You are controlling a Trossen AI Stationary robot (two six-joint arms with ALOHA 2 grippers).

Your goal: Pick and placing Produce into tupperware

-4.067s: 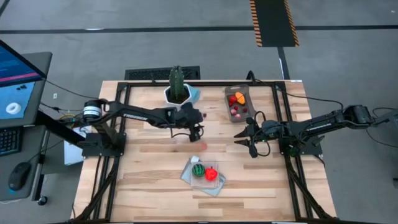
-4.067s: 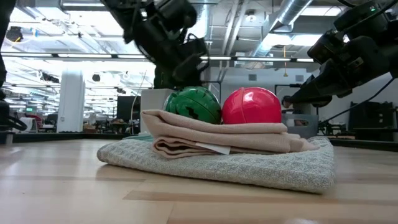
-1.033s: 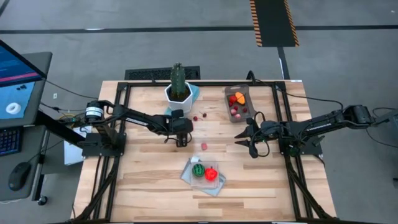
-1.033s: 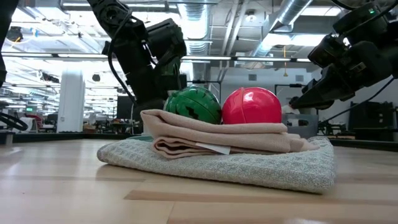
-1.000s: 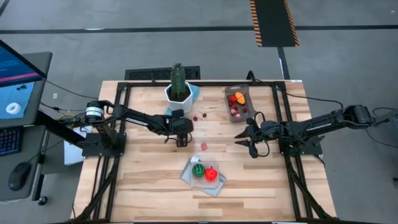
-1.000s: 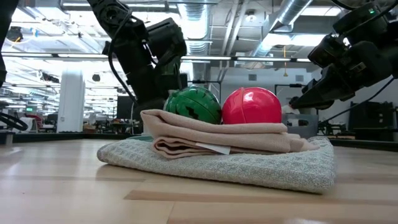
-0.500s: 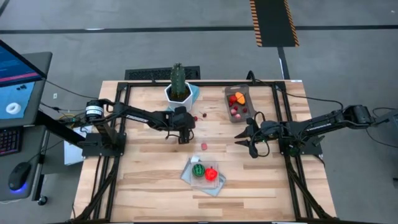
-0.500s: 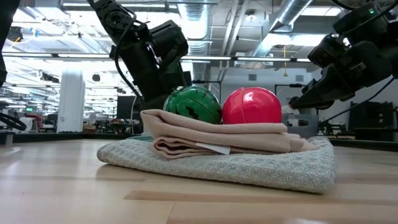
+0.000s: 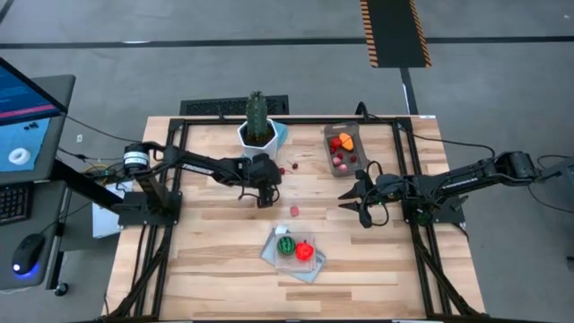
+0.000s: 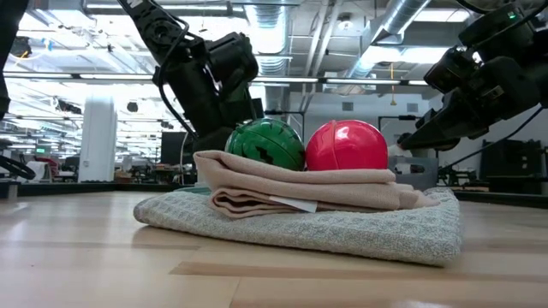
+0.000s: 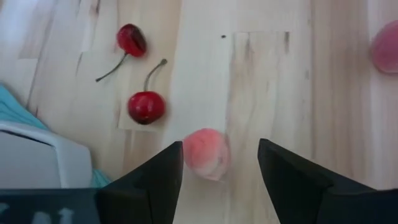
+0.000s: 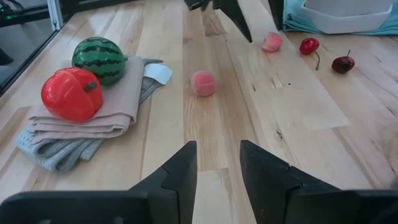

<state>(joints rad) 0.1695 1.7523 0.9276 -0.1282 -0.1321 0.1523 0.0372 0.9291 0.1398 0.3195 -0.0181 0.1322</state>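
Pink berry (image 11: 207,154) between open left tool (image 11: 219,163) fingers

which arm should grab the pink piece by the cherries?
Left. Its open hand hangs right over that pink piece, a finger either side. The right hand waits apart from it, by the table's right side.

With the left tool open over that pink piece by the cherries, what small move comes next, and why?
Probably a short descent, then a close. In the left wrist view the left tool is open, its fingers either side of the pink piece, which lies on the table beside two cherries, not yet in the tupperware. The right tool waits open.
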